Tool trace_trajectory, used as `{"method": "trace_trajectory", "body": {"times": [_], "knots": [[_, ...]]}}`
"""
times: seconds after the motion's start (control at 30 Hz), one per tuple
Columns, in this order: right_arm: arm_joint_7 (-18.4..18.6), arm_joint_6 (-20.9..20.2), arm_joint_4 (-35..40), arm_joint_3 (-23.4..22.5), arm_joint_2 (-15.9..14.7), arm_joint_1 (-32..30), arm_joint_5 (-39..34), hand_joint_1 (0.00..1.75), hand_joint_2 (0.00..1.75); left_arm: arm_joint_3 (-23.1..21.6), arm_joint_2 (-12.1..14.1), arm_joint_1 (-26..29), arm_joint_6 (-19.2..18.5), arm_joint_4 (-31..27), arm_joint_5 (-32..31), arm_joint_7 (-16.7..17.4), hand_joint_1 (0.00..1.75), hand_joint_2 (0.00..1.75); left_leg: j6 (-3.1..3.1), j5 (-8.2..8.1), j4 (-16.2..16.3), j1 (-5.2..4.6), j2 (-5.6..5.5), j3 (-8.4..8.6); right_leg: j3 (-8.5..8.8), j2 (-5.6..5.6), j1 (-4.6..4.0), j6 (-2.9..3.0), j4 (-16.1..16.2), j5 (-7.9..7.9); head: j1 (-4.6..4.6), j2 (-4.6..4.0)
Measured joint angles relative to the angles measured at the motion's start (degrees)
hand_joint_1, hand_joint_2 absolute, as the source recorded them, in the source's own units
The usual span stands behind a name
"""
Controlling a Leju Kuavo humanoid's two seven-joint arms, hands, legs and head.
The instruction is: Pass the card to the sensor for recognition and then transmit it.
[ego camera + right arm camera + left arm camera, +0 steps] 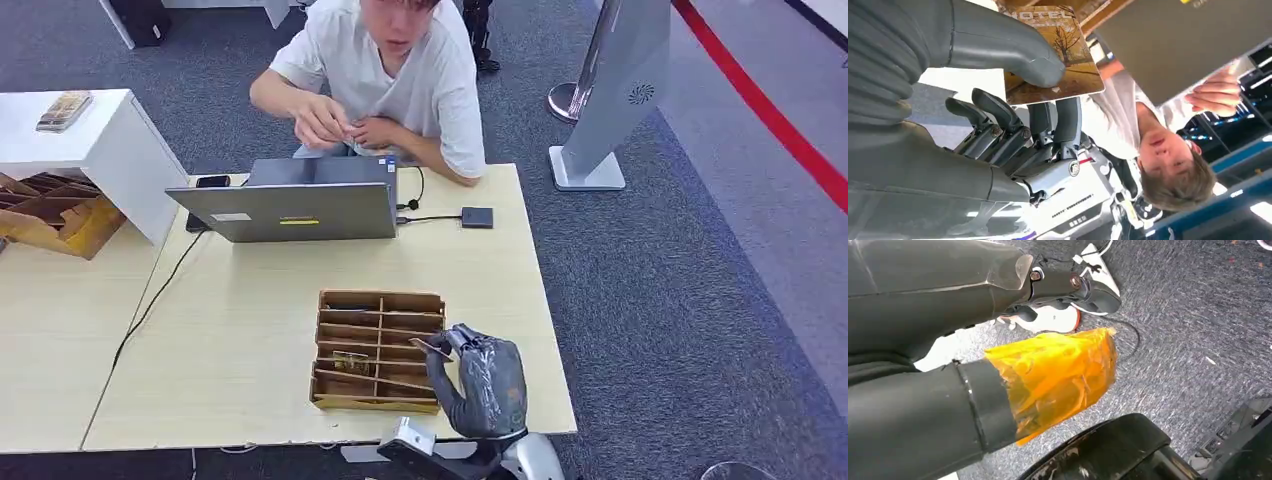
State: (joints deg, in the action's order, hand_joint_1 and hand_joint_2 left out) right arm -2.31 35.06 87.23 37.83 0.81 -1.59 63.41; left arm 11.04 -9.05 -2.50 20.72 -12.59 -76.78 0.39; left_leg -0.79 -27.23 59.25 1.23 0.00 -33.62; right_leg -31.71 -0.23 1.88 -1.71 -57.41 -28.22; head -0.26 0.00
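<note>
My right hand (pixel 485 385) hovers at the near right corner of the table, just right of a wooden divided card box (pixel 380 297). Its thumb and fingers pinch a brown hotel card (pixel 432 347), which sticks out toward the box. The right wrist view shows the thumb pressed on the card (pixel 1073 55), with the dark fingers (pixel 1013 125) under it. A small dark square sensor pad (pixel 477 217) lies at the far right of the table, cabled to the laptop (pixel 300 210). My left hand (pixel 1058 365) hangs over the carpet, holding nothing, with orange tape wrapped on it.
A person sits behind the laptop, both hands (pixel 340 125) raised near its far edge. Another card (pixel 350 362) lies in the box. A phone (pixel 212 181) is left of the laptop. A white cabinet (pixel 100 150) and cardboard trays (pixel 50 215) stand left, a white kiosk (pixel 610 100) right.
</note>
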Motion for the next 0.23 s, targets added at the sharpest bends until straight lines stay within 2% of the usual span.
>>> {"method": "trace_trajectory", "body": {"times": [0.23], "knots": [[-0.7, 0.6, 3.9, -1.2, -0.1, -0.4, 0.2, 1.75, 1.75, 0.0, 0.0, 0.1, 0.2, 0.0, 0.2, 0.0, 0.0, 0.0, 0.0, 0.0, 0.0, 0.0, 0.0, 0.0, 0.0, 0.0, 0.0, 0.0, 0.0, 0.0, 0.02, -0.02]]}}
